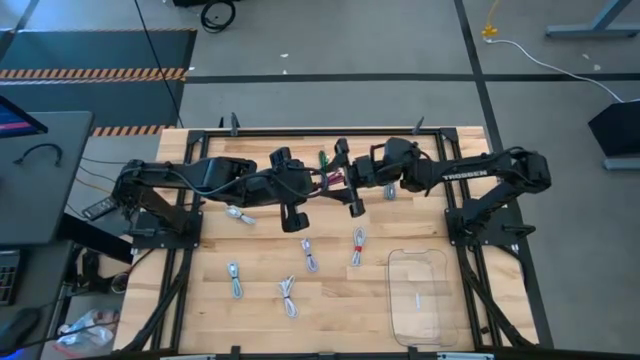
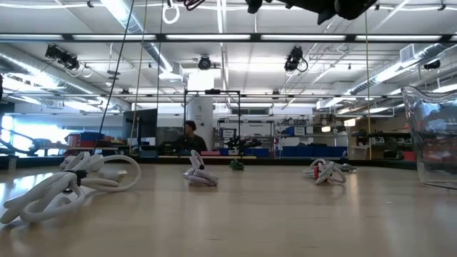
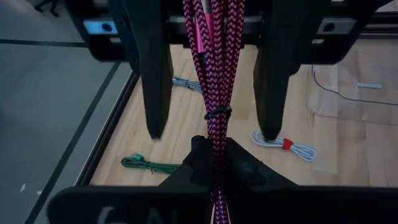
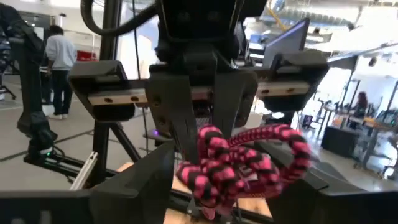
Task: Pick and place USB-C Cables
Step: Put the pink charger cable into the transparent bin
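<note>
From where I stand, the left gripper [image 3: 214,163] hangs in the air above the far middle of the wooden table [image 1: 260,300], its fingers pinched tight on the purple cable [image 3: 214,81]. The braided bundle stretches straight across to the right gripper [image 3: 214,127], which faces it; those jaws stand wide, one finger on either side of the cable, not closed on it. In the right wrist view the cable's looped end [image 4: 249,165] bulges out just in front of the left gripper's fingers [image 4: 186,134].

Below, the other cables lie scattered on the tabletop. A grey one [image 1: 237,214] sits under the left arm, another grey one [image 1: 234,279] nearer the front left, a white one [image 1: 288,296] beside it, then a grey bundle [image 1: 309,252] toward the middle. The grey cable with a red tie [image 1: 358,246] lies right of that. A green cable [image 1: 323,159] rests at the far edge. The clear tray [image 1: 418,300] stands at the front right.
</note>
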